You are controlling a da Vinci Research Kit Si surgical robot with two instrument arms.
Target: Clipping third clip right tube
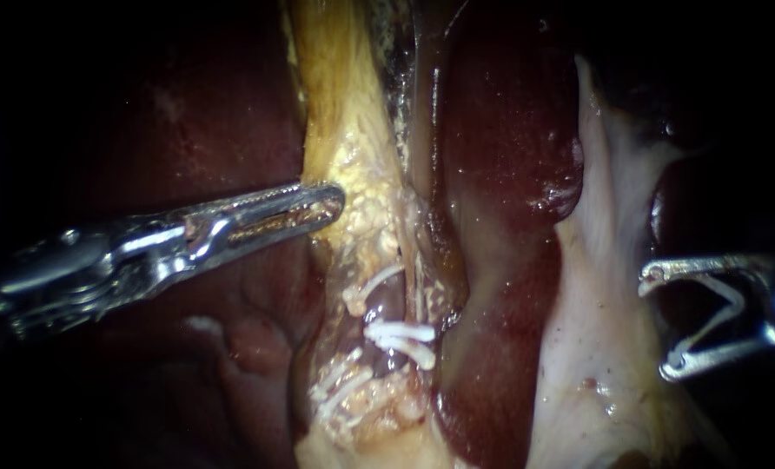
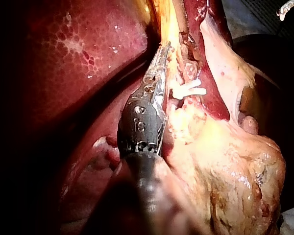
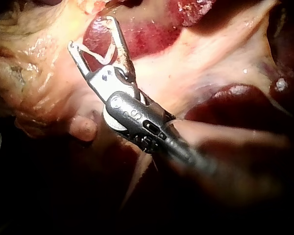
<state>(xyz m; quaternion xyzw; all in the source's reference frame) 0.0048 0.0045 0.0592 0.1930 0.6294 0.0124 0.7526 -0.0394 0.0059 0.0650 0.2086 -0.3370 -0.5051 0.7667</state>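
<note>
While the jaws of the right instrument (image 1: 659, 323), standing wide, are cradling an open white clip (image 1: 737, 300), the left instrument (image 1: 334, 207) is clasping yellow fatty tissue (image 1: 353, 130). The clipped tube (image 1: 386, 306) is lying between them, well apart from that clip.

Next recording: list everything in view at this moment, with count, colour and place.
liver: one, dark red, behind everything.
fatty tissue: one strip, yellow, centre.
pale tissue sheet: one, whitish, right of centre.
placed clips: several, white, low centre below the fatty tissue.
loaded clip: one, white, held between the right instrument's wide jaws.
left instrument: one, metal, tip against the fatty tissue.
right instrument: one, metal, beside the pale tissue sheet.
</note>
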